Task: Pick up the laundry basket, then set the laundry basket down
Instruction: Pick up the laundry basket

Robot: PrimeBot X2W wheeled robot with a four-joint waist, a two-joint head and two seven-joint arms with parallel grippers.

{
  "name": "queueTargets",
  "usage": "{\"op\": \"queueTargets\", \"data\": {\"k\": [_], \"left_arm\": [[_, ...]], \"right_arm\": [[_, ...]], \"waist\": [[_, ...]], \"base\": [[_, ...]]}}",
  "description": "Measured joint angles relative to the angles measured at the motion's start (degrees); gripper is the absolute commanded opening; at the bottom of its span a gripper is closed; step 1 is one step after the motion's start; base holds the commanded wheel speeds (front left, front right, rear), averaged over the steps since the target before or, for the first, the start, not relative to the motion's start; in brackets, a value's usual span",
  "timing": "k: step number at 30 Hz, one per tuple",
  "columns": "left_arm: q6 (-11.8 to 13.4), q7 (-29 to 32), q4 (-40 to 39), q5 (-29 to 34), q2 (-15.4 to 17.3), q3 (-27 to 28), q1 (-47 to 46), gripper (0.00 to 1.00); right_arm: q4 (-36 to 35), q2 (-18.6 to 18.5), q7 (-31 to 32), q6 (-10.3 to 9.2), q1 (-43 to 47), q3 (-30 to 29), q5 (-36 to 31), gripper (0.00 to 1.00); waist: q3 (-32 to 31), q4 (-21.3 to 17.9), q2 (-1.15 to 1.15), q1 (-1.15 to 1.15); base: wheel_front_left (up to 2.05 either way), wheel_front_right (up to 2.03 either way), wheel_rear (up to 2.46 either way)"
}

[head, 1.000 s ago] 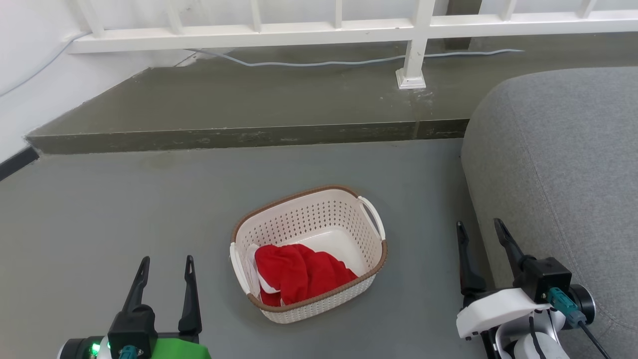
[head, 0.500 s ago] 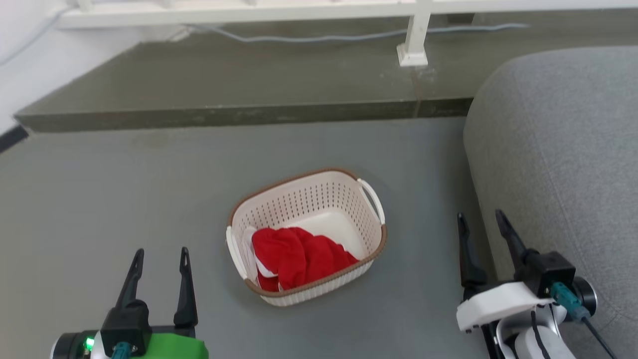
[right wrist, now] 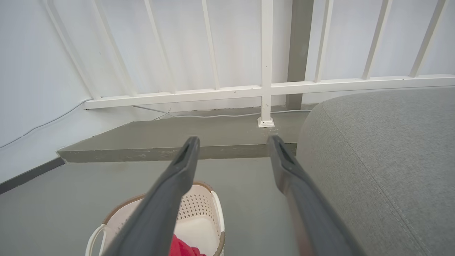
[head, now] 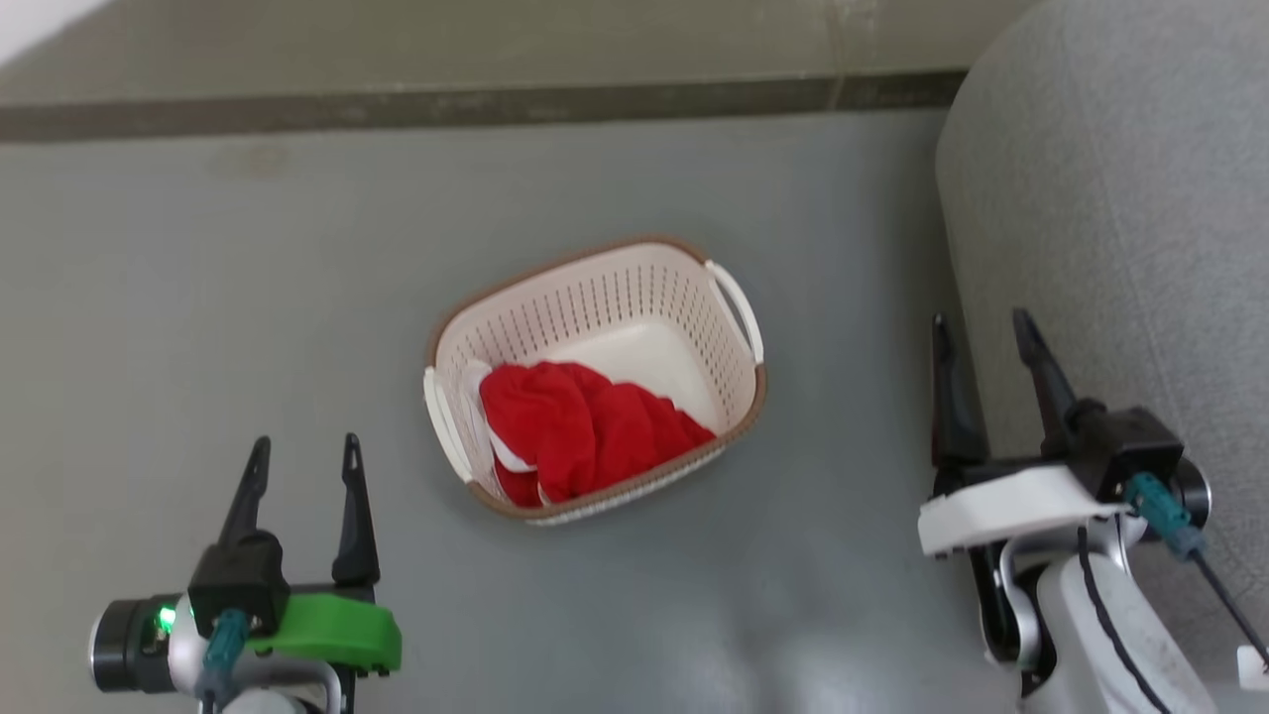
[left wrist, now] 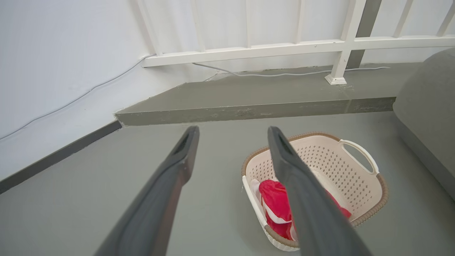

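Head camera has tipped downward since a second ago; the laundry basket itself hasn't moved and sits unlifted on the grey floor. Its long axis runs near-left to far-right, with a handle at each end. My left gripper and right gripper flank it, well apart, fingers spread and empty.

left gripper: green cover | right gripper: white cover | fingers: dark, tapered

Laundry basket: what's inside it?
Inside the laundry basket lies a crumpled red cloth with white trim, bunched toward the robot's left end. The rest of its bottom is bare. Anything under the cloth is covered.
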Motion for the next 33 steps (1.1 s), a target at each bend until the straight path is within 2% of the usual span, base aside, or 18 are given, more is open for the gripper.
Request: {"op": "queueTargets", "data": {"k": [9,33], "left_arm": [[0.0,0.0,5.2,-2.5,-0.1,0.9,-6.0,1.0],[-0.5,0.0,18.6,-3.6,-0.7,1.2,-26.4,1.0]], "right_arm": [[-0.8,-0.2,0.0,0.0,-4.8,-1.7,0.0,1.0],[-5.6,-0.6,-0.2,0.0,-20.1,-0.9,0.2,1.0]], "waist": [[6.4,-0.4,0.0,0.0],[26.7,-2.6,0.0,0.01]], "base": [[0.0,0.0,0.0],[0.0,0.0,0.0]]}}
